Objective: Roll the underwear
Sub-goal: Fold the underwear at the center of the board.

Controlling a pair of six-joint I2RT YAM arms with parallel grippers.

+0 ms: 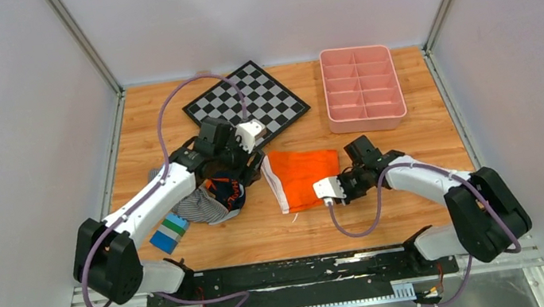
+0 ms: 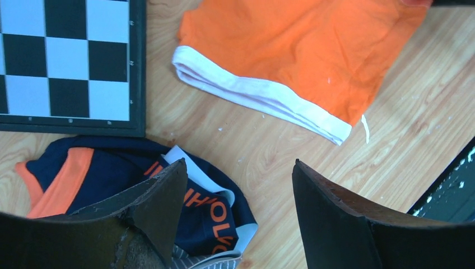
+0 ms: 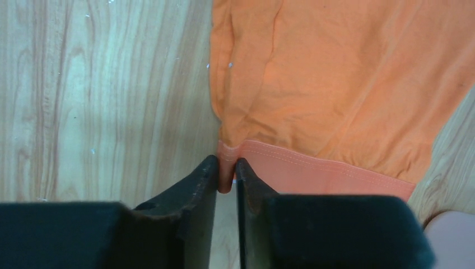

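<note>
The orange underwear (image 1: pixel 302 175) lies flat mid-table, its white band to the left. The left wrist view shows it (image 2: pixel 291 50) at the top, with the white band along its near edge. My right gripper (image 1: pixel 340 185) is at its right edge, shut on the hem; the right wrist view shows the fingers pinching a fold of the orange hem (image 3: pixel 226 168). My left gripper (image 1: pixel 236 158) is open and empty, hovering over the navy pair with orange lettering (image 2: pixel 185 202), left of the orange underwear (image 3: pixel 347 84).
A checkerboard (image 1: pixel 246 102) lies at the back left. A pink divided tray (image 1: pixel 361 86) stands at the back right. A grey striped garment (image 1: pixel 200 205) and a blue-green block (image 1: pixel 168 231) lie under the left arm. The black rail (image 1: pixel 301 272) runs along the near edge.
</note>
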